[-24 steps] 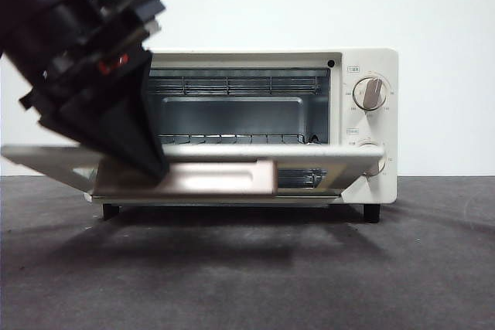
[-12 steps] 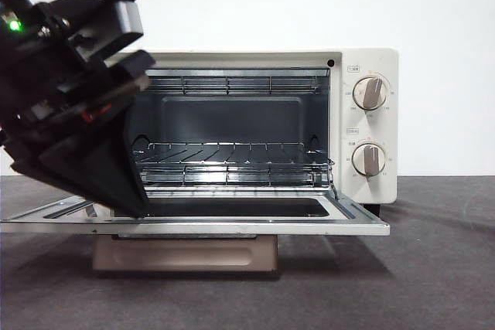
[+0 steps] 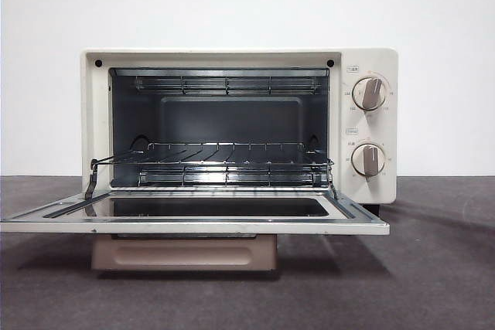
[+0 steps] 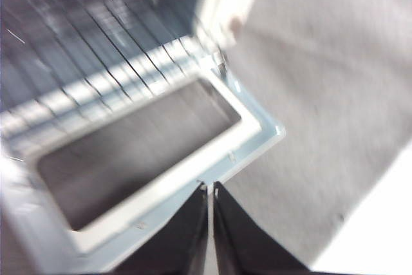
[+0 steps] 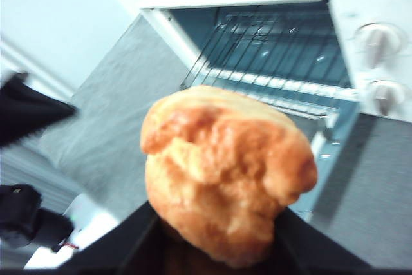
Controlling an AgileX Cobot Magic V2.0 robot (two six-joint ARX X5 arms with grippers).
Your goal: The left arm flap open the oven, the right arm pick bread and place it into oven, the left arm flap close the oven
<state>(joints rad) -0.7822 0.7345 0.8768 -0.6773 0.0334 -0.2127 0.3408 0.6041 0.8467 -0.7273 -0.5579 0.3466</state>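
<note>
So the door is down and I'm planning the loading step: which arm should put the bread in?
The right. Its gripper already holds the bread, facing the open oven and its rack. The left gripper, jaws shut, holds nothing.

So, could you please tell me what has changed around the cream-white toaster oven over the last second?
The glass-windowed drop-down door of the cream-white toaster oven swung from half-lowered to fully open and flat, its tan-brown bar handle now hanging beneath. The black wedge-fingered left gripper, which was pressing on the door, has lifted almost out of the front view, jaws together. The oven body, wire rack and beige knobs stayed put.
</note>
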